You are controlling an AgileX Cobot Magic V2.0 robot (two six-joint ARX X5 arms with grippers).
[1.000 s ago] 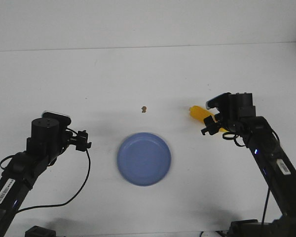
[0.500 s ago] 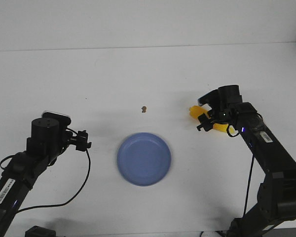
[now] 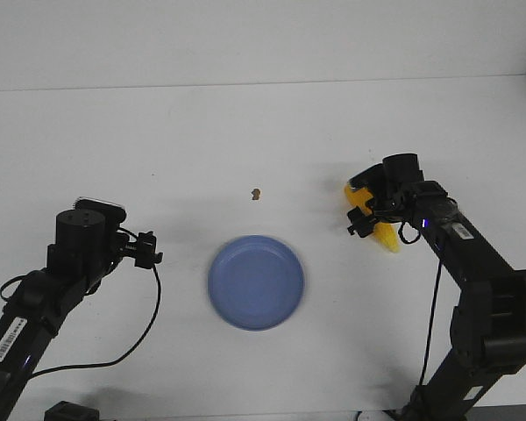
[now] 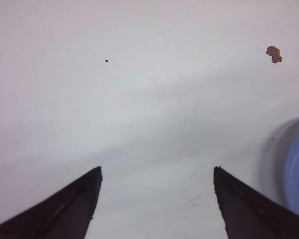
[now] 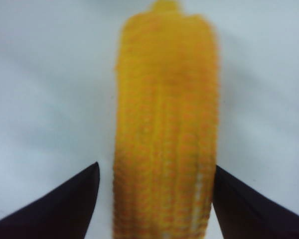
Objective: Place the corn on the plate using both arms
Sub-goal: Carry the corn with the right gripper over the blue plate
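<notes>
White worktop (image 3: 245, 132): right hand (image 5: 154, 199) spread apart around the corn (image 5: 164, 129), not yet gripped; left hand (image 4: 154, 199) apart, idle beside the bare plate (image 3: 256, 282).

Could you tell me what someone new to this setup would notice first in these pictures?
Probably the yellow corn, lying on the white table to the robot's right, with the right end effector open around it. Next comes the blue plate, empty, near the table's front middle. The left end effector is open too, over bare table left of the plate.
</notes>
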